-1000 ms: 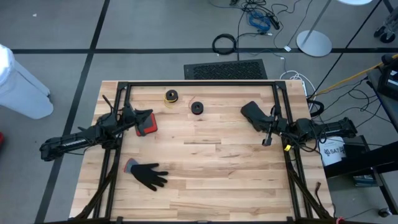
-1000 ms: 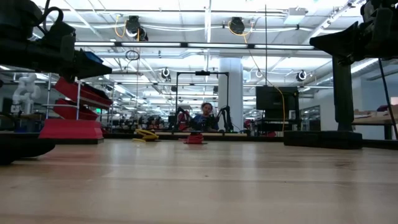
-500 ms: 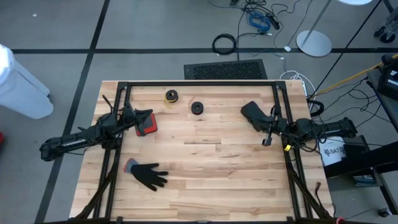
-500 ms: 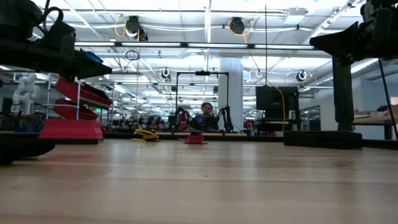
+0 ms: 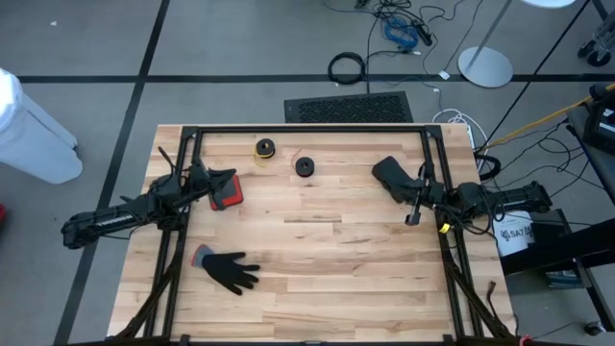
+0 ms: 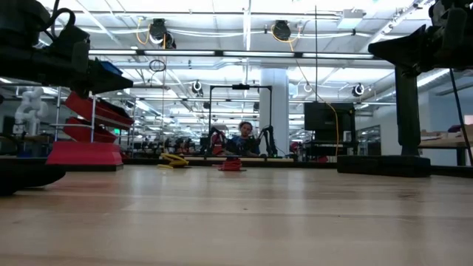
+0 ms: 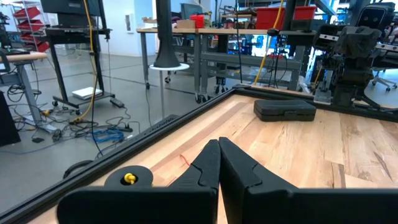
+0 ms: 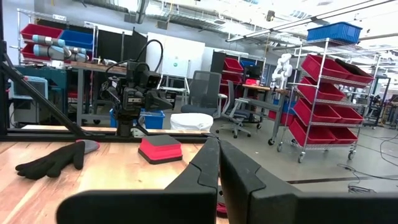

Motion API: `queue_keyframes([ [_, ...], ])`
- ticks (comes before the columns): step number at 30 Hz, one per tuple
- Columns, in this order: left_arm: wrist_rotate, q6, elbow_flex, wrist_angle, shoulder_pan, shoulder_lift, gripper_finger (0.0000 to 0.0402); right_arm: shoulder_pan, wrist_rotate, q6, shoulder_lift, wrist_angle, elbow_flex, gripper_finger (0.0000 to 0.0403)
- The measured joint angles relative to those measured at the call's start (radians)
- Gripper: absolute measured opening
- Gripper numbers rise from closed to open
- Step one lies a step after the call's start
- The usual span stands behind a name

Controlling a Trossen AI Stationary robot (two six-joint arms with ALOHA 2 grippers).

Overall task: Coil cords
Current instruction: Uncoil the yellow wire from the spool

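Left end effector, beside the red case (image 5: 228,195), and right end effector (image 5: 412,217) stay... pinched closed, empty; yellow cord (image 5: 264,148) and red cord (image 5: 305,166) lie beyond it.

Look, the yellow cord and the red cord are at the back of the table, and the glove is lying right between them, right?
Not quite. The yellow cord and red cord do sit near the table's far edge, but the glove is not between them. The high view shows it toward the near edge, on the left side, well apart from both cords.

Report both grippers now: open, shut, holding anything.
Left gripper: fingers shut, holding nothing.
Right gripper: fingers shut, holding nothing.
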Motion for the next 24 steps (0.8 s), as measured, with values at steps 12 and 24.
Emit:
queue_keyframes([
  [12,0.0,0.0,0.0,0.0,0.0,0.0,0.0006,0.0,0.0,0.071,0.0,-0.004,0.0,0.0],
  [24,0.0,0.0,0.0,0.0,0.0,0.0,0.0006,-0.001,-0.078,0.177,0.01,0.132,0.0,0.0004],
])
